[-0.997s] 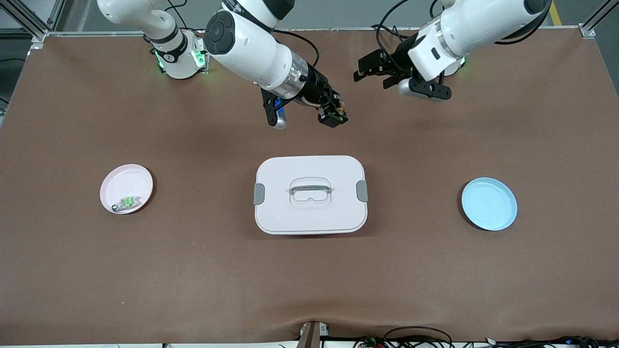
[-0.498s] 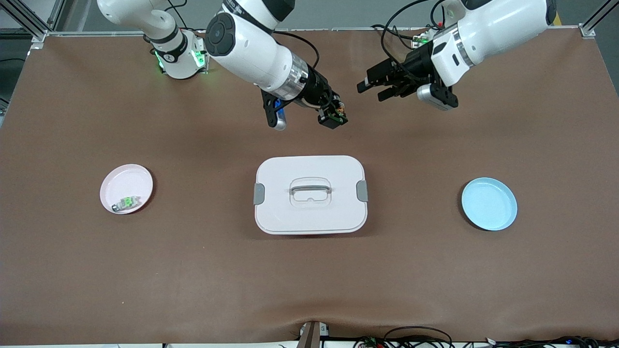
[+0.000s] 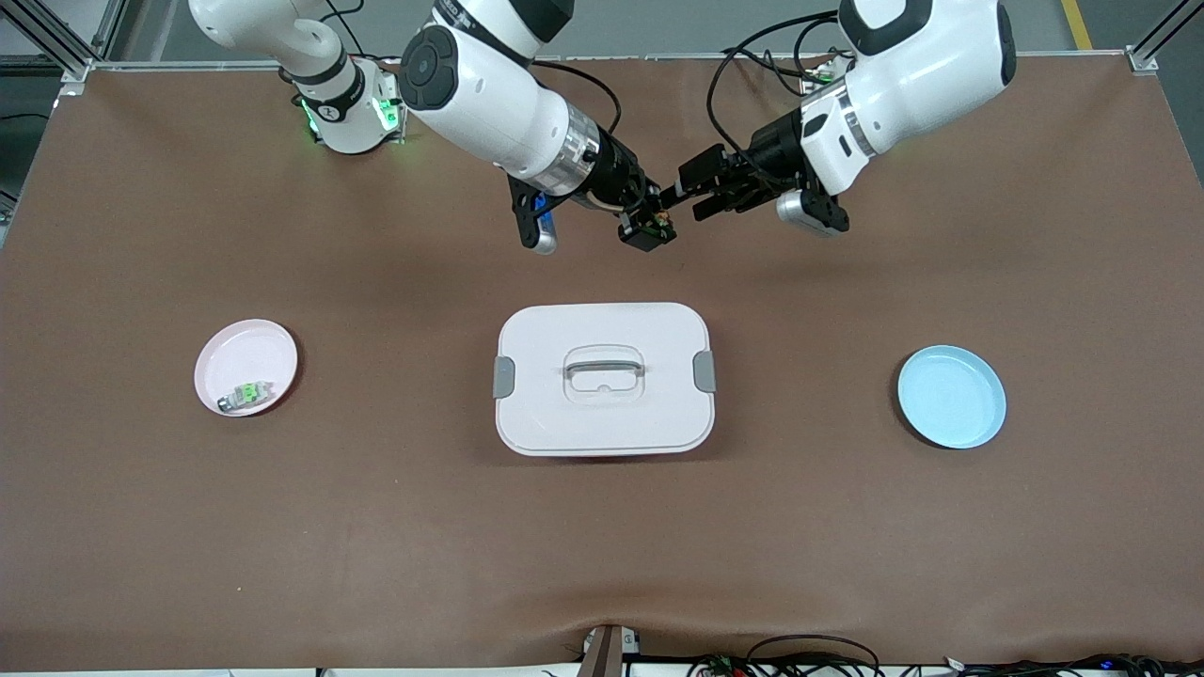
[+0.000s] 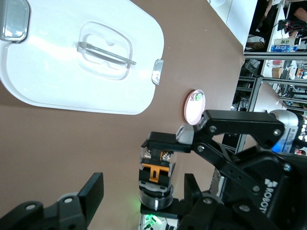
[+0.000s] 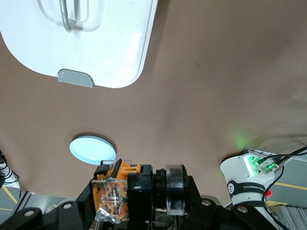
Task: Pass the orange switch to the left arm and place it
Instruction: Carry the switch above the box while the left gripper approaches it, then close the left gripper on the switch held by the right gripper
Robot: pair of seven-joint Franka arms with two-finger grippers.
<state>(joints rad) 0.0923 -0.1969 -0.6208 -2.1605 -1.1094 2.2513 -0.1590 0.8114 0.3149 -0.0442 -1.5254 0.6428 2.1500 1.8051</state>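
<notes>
Box sits nearest the front camera, mid-table, between a pink plate holding a green-and-clear part and an empty blue plate. Farther up, over bare table, the right tool is clamped on the orange switch. The left tool, fingers spread, is just beside it on the left arm's side, so the switch lies straight ahead of its gap. Whether its fingers already straddle the switch is hard to judge.
</notes>
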